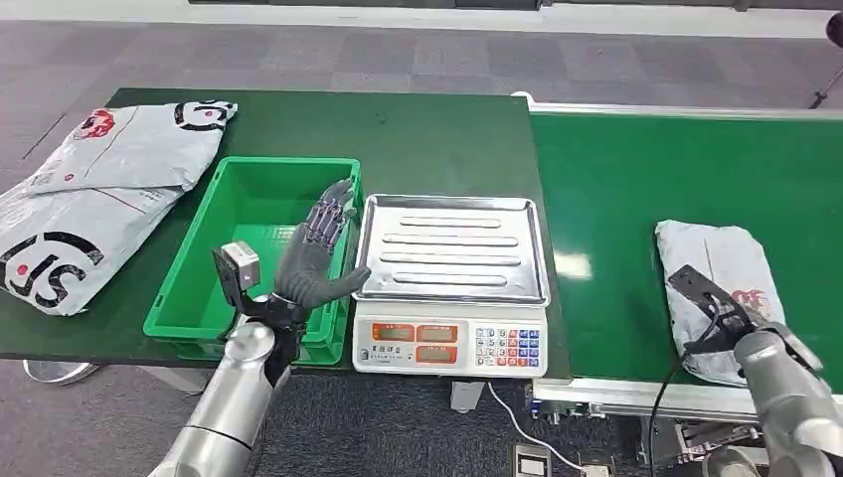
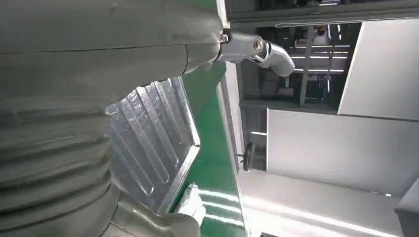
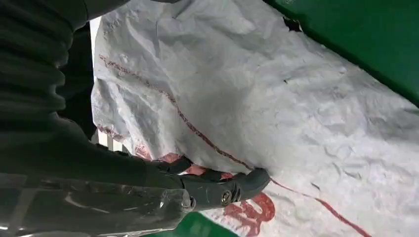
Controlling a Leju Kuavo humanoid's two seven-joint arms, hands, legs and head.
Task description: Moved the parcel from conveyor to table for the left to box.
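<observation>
Right hand [image 1: 718,316] fingers [image 3: 247,183] touching parcel [image 1: 721,263].

Big digital scale [image 1: 452,288] sits dead center with a ribbed steel tray, red displays and a keypad on its front face. At 10 o'clock from it, two grey mail bags [image 1: 94,194] overlap on the dark top. A white cable [image 1: 527,432] trails off at 5 o'clock.
</observation>
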